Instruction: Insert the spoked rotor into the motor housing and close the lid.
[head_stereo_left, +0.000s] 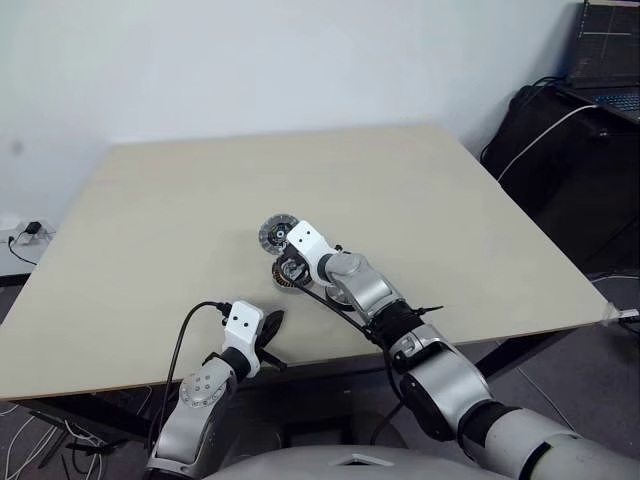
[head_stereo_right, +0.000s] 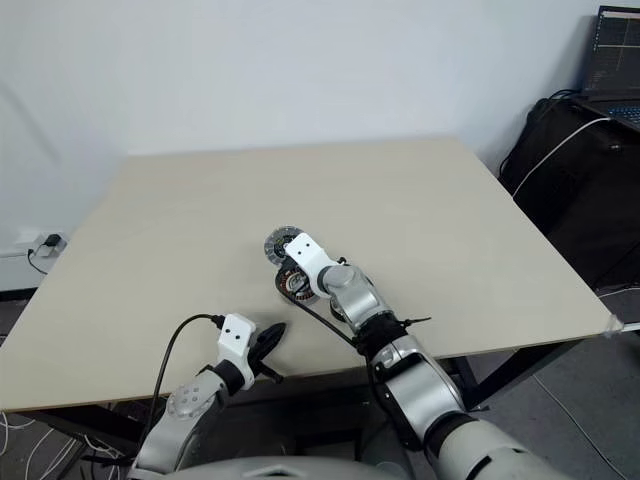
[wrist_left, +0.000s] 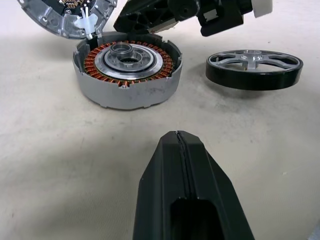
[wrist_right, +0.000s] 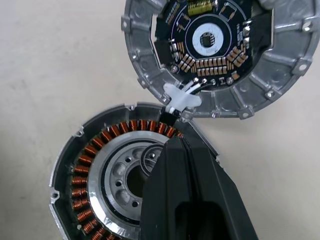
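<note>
A pale beige table (head_stereo_left: 420, 200) carries everything. Near its middle, toward the near edge, the motor housing (wrist_left: 127, 72) sits flat on the tabletop, its ring of copper windings facing up around a silver centre. Just beyond it, on the far side, the lid (wrist_right: 220, 55) lies open-face up, showing a dark circuit board inside a ribbed silver rim, joined to the housing by short white wires. The spoked rotor (wrist_left: 254, 68) lies flat just beside the housing.
</note>
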